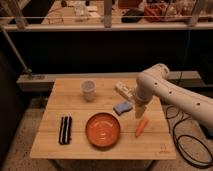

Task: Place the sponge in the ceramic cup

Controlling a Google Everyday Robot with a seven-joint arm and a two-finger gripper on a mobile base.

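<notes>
The light-blue sponge [122,107] lies flat on the wooden table [60,100], just right of centre. The pale ceramic cup [88,90] stands upright further back and to the left, apart from the sponge. My white arm reaches in from the right. Its gripper [138,111] points down just right of the sponge, close to the sponge's right edge. The gripper is open and holds nothing.
An orange plate [102,129] sits in front of the sponge. A small orange carrot-like object [141,126] lies right of the plate, below the gripper. A black-and-white striped oblong [65,130] lies front left. A white-and-tan packet [123,90] lies behind the sponge. Cables trail off the right.
</notes>
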